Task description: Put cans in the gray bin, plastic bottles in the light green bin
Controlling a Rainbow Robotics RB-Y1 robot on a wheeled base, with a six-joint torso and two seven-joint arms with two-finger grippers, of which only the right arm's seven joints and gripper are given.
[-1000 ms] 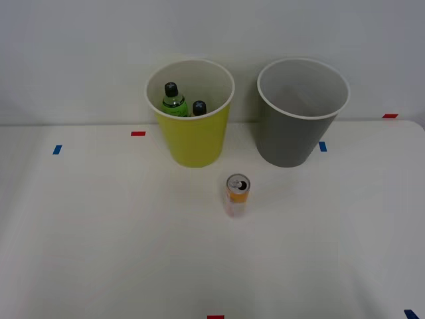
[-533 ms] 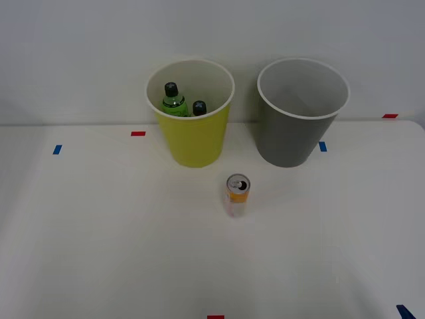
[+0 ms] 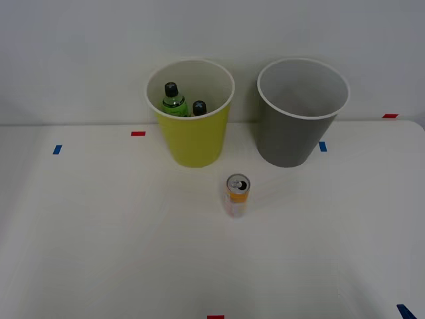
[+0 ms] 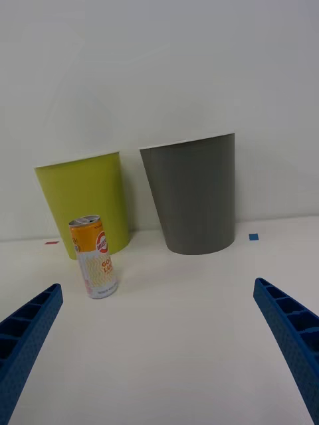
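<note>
1. The right gripper (image 4: pixel 159 352) is seen in the right wrist view held low over the table (image 4: pixel 179 345), level with it and aimed toward the two bins at the back wall.
2. A blue tip is seen at the bottom right corner of the front view, at the near right edge of the table (image 3: pixel 99 232); whether it belongs to the arm cannot be told.
3. The can (image 3: pixel 237 195) is stood upright on the table in front of the bins, about level with the gap between them and nearer the light green bin (image 3: pixel 192 139); it is touched by nothing.
4. In the right wrist view the can (image 4: pixel 95 257) is shown with an orange-yellow upper band, a pale lower part and a silver top; a round red and white logo and orange lettering that appears to begin "GO" are printed on it, but the words cannot be read fully.
5. The light green bin (image 4: pixel 86 199) and the gray bin (image 4: pixel 193 196) are stood side by side at the far edge of the table, close together but apart.
6. Two plastic bottles (image 3: pixel 174 100) with black caps are seen inside the light green bin, one green; no label text can be read.
7. The inside of the gray bin (image 3: pixel 302 123) is shown pale, and its bottom cannot be seen.
8. The blue ribbed fingers (image 4: pixel 26 332) are spread wide apart at the two corners, and nothing is held or touched by them; the can lies ahead of them, closer to one finger.
9. Small red and blue tape marks (image 3: pixel 138 133) are stuck on the table.
</note>
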